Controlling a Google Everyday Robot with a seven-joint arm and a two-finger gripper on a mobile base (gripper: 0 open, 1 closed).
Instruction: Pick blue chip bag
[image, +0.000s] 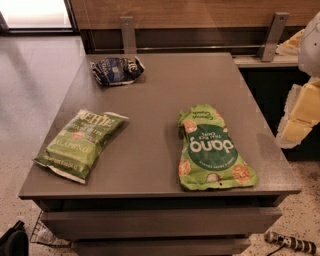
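Observation:
The blue chip bag (117, 70) lies crumpled at the far left of the grey table (155, 110). My gripper (299, 120), pale yellow and white, hangs at the right edge of the view, off the table's right side. It is well to the right of the blue bag and nearer to me, and it is not touching the bag.
A green jalapeño chip bag (80, 144) lies at the front left of the table. A green Dang rice chip bag (212, 150) lies at the front right. A wooden wall with metal brackets (128, 33) runs behind the table. A cable (292, 243) lies on the floor at bottom right.

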